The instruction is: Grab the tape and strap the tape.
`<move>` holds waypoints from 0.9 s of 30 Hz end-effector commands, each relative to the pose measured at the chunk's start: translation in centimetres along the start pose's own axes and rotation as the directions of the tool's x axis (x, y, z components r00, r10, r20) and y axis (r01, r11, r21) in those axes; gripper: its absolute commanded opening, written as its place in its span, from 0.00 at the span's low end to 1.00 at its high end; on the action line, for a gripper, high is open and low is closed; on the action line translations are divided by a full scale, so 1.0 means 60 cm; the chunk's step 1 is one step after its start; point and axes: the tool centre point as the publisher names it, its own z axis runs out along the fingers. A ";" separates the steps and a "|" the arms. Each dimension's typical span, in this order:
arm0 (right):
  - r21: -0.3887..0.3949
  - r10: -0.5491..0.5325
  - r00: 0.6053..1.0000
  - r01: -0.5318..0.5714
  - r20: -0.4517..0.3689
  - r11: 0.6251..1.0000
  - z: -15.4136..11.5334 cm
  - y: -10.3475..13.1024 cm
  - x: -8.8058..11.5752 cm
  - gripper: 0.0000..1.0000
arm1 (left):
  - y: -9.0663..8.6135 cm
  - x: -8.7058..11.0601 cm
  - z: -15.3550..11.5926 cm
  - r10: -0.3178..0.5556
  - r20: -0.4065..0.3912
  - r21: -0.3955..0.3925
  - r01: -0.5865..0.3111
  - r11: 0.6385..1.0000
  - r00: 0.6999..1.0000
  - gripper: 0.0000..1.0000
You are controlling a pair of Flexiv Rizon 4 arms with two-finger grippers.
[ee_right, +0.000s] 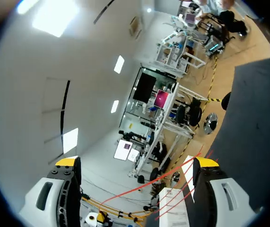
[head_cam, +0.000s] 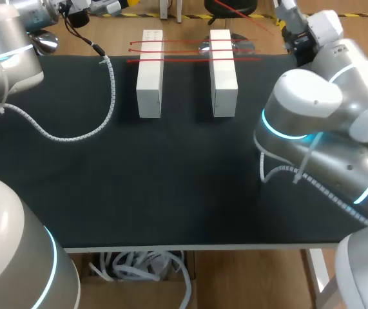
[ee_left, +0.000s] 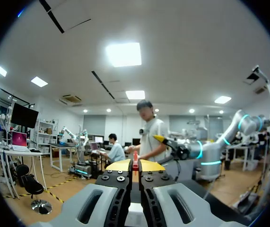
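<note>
Black worktop (head_cam: pixel 171 193) carries two white blocks (head_cam: pixel 149 74). Red tapes (head_cam: pixel 187 60) lie across both, long axis sideways, just ahead of the right pincer (ee_right: pixel 136 162), spread wide and likely nearer. Left pincer (ee_left: pixel 135 165) pressed together, well apart from them.

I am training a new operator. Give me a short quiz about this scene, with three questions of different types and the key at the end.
1. True or false: the right gripper has its fingers wide apart and holds nothing.
2. How many white blocks stand on the black table? A) one B) two C) four
3. Fill in: the thin tape pinched in the left gripper is ___ in colour.
Key: 1 true; 2 B; 3 red.
</note>
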 end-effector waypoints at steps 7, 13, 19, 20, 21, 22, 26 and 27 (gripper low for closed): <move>-0.168 0.017 0.992 0.005 0.126 0.986 0.021 0.008 0.007 1.00 | 0.001 0.001 0.000 0.001 0.002 0.001 -0.001 1.000 1.000 0.00; -0.127 0.051 0.992 -0.036 0.118 0.991 0.025 -0.001 -0.002 1.00 | 0.001 0.001 0.000 0.001 0.002 0.001 -0.001 1.000 1.000 0.00; -0.152 0.105 0.994 -0.105 -0.008 0.983 0.033 -0.013 -0.002 1.00 | 0.001 0.001 0.000 0.001 0.002 0.001 -0.001 1.000 1.000 0.00; -0.158 0.131 0.991 -0.131 -0.010 0.979 0.034 -0.016 -0.007 1.00 | 0.001 0.001 0.000 0.001 0.002 0.001 -0.001 1.000 1.000 0.00; -0.158 0.127 0.992 -0.127 -0.013 0.979 0.035 -0.018 -0.011 1.00 | 0.001 0.001 0.000 0.001 0.002 0.001 -0.001 1.000 1.000 0.00; -0.154 0.130 0.991 -0.134 -0.033 0.979 0.036 -0.021 -0.014 1.00 | 0.001 0.001 0.000 0.001 0.002 0.001 -0.001 1.000 1.000 0.00; -0.179 0.163 0.985 -0.171 -0.059 0.969 0.042 -0.029 -0.023 1.00 | 0.001 0.001 0.000 0.001 0.002 0.001 -0.001 1.000 1.000 0.00; -0.176 0.168 0.983 -0.178 -0.071 0.968 0.045 -0.032 -0.026 1.00 | 0.001 0.001 0.000 0.001 0.002 0.001 -0.001 1.000 1.000 0.00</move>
